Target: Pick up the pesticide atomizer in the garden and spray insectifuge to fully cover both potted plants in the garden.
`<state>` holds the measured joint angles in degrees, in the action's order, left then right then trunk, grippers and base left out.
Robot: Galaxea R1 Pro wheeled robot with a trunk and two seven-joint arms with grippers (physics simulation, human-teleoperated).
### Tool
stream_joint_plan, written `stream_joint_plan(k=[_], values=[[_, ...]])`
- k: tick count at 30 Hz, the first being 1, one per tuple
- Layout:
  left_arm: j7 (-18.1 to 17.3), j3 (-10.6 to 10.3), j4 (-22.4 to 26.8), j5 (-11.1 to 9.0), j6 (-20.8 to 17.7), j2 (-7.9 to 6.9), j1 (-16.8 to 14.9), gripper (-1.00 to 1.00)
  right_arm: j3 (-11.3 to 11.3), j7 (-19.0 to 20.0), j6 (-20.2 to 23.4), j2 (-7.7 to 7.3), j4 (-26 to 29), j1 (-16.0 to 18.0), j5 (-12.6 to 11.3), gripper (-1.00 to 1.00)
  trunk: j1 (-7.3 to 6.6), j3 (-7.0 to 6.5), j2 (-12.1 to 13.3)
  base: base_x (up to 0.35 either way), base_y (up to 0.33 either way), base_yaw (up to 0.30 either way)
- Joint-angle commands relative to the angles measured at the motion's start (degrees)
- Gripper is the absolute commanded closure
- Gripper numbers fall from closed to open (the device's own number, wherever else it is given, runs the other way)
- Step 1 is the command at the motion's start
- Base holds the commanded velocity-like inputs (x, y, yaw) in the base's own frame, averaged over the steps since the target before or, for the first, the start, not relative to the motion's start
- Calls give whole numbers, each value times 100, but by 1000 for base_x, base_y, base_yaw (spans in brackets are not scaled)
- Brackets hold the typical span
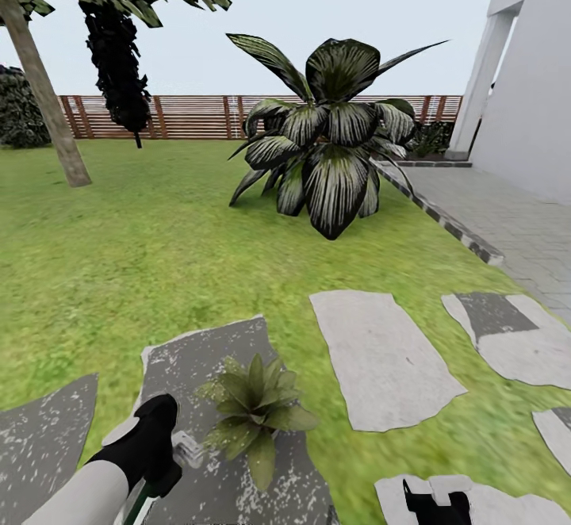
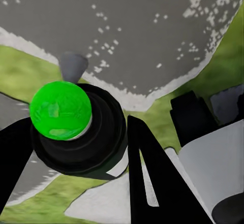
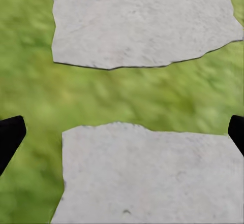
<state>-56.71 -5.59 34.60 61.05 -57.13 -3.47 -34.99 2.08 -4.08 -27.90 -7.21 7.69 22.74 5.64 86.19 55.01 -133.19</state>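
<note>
The robot's left gripper (image 1: pixel 162 461) is clamped around the pesticide atomizer (image 2: pixel 76 132), its black fingers (image 2: pixel 152 178) pressed against either side of the dark round bottle, whose bright green cap faces the left wrist camera with a small grey nozzle jutting beyond it. Just beside that gripper, toward the robot's right, a potted plant (image 1: pixel 252 406) spreads its low rosette of pointed green leaves over a dark grey stepping stone (image 1: pixel 214 350) flecked with white. The right gripper (image 1: pixel 434 501) hangs low on the far side of the plant from the left one, fingers spread wide apart above pale paving slabs (image 3: pixel 142 21) set in the lawn (image 1: pixel 159 255), holding nothing. Well beyond both grippers, a large striped-leaf shrub (image 1: pixel 333 136) rises from the grass, with a leaning tree trunk (image 1: pixel 44 89) off to the left, a slatted wooden fence (image 1: pixel 198 116) across the back and a white house wall (image 1: pixel 531 73) beside a paved path on the right.
</note>
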Motion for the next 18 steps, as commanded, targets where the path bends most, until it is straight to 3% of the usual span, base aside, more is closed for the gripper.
stream_joint_plan(k=[1,5,13,18], values=[[-54,-21,19,49,-18,-4,-1,100,20,-31,-14,1,-4,3,60,-100,-1,6,-2,1,0,275],[-51,-14,62,48,-17,0,0,100,20,-31,-14,1,-4,3,60,-100,-1,6,-2,4,-2,181],[-58,-13,96,48,-9,41,-4,100,20,-30,-14,1,-4,4,60,-100,-1,6,-2,53,-89,16],[-136,-34,315,53,-17,30,-177,100,20,-31,-14,1,-4,3,60,-100,-1,6,-2,3,-6,0]])
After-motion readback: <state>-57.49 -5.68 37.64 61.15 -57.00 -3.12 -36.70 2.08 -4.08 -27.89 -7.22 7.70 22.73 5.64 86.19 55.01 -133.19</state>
